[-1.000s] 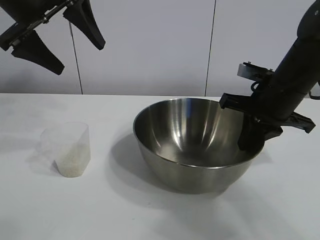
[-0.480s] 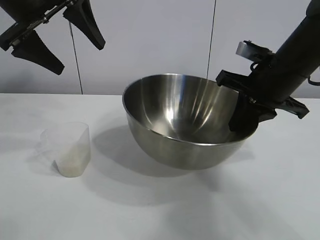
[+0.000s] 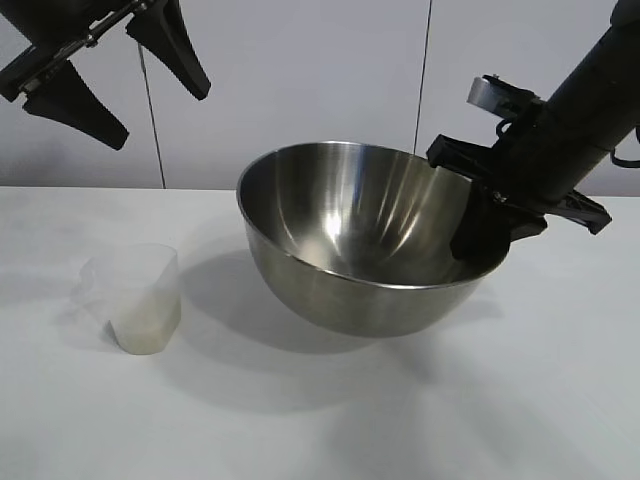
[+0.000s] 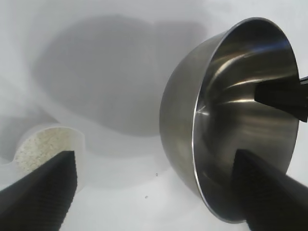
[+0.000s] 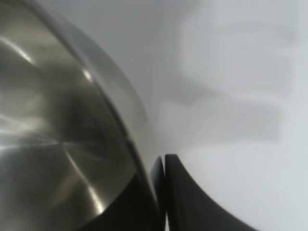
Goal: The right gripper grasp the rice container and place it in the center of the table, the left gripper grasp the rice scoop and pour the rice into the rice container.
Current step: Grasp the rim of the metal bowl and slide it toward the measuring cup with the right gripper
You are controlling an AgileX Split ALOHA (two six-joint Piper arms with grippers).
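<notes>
Bright even light, soft shadows on table, glare inside rice container

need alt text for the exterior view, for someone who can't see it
The right gripper is shut on the rim of the rice container, holding it tilted above the table. At left, the rice scoop holds a little rice; the left gripper hangs open above.

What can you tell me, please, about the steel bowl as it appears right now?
The rice container is a large round stainless-steel bowl with a thin rim and a shiny brushed inside that holds nothing. The right pincer is shut on its rim at the exterior view's right, one finger inside the bowl. The bowl tilts, its mouth tipped to the right, and appears lifted off the white table, casting a shadow there. Nothing else touches it.
</notes>
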